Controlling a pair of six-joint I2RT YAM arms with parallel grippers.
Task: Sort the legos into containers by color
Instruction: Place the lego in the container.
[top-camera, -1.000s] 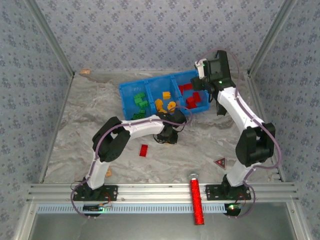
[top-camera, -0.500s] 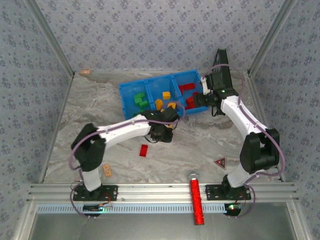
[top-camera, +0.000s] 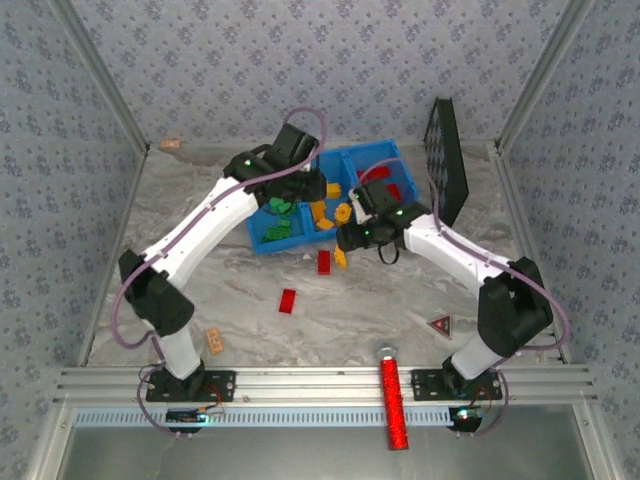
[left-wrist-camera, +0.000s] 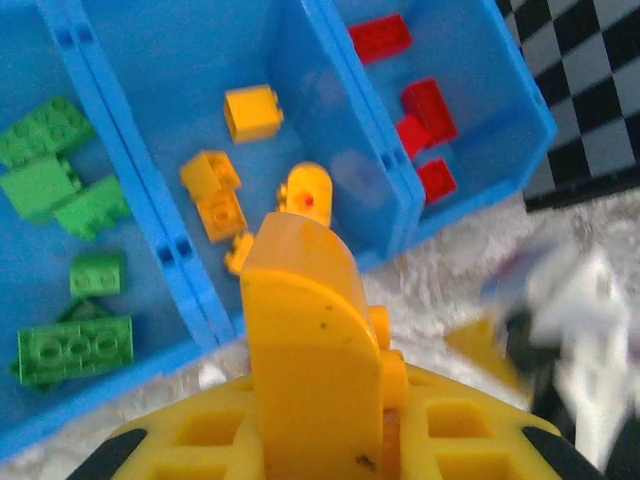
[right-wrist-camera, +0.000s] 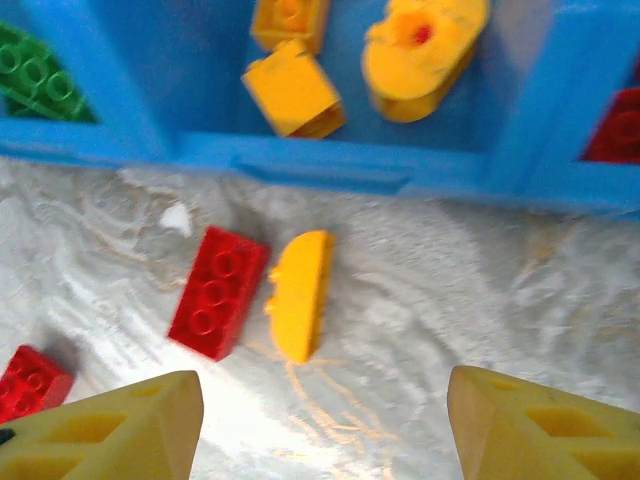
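The blue tray (top-camera: 268, 244) holds green legos (left-wrist-camera: 68, 350) in its left container, orange ones (left-wrist-camera: 252, 112) in the middle, red ones (left-wrist-camera: 430, 105) on the right. My left gripper (top-camera: 312, 188) hangs over the middle container, shut (left-wrist-camera: 318, 262) on a large orange lego (left-wrist-camera: 392, 375) held between its fingers. My right gripper (top-camera: 350, 237) stands open (right-wrist-camera: 320, 440) just in front of the tray, above the table. Below it lie a red lego (right-wrist-camera: 218, 290) and a half-round orange lego (right-wrist-camera: 298, 293). Another red lego (top-camera: 288, 300) lies nearer the arms.
A black and grey checkered board (top-camera: 445, 160) leans at the tray's right end. A small tan block (top-camera: 214, 340) lies near the left base, a red triangle (top-camera: 439, 323) near the right base, and a red glittery cylinder (top-camera: 392, 400) across the front rail.
My left arm has lifted from the table in front of the tray to above the tray's middle. My right gripper has come from the red container down to the table in front.
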